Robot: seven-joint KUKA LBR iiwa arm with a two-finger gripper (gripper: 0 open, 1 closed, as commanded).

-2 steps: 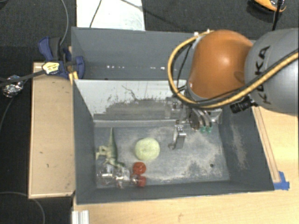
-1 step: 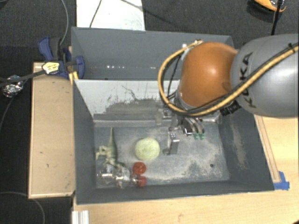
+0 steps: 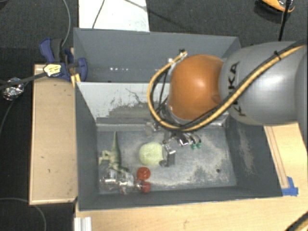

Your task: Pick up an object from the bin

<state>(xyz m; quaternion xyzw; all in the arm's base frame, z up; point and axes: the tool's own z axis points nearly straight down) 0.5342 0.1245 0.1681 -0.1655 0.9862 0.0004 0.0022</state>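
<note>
One grey robot arm (image 3: pixel 260 90) reaches into a grey metal bin (image 3: pixel 86 143) from the right. Its orange wrist cover (image 3: pixel 195 85) and looped cables (image 3: pixel 156 88) hang over the middle of the bin floor. The pincer (image 3: pixel 167 159) sits low, just beside the right flank of a pale green ball (image 3: pixel 150 154), which lies near the centre of the floor, a little toward the front wall. Whether the pincer is spread or pressed together cannot be told from this angle. Just in front of the green ball lies a small red ball (image 3: pixel 143 173), with a second red piece (image 3: pixel 145 187) close against the front wall. In the front left corner, a thin green toy figure (image 3: pixel 113 154), possibly a dinosaur, stands beside a clear plastic piece (image 3: pixel 115 181).
</note>
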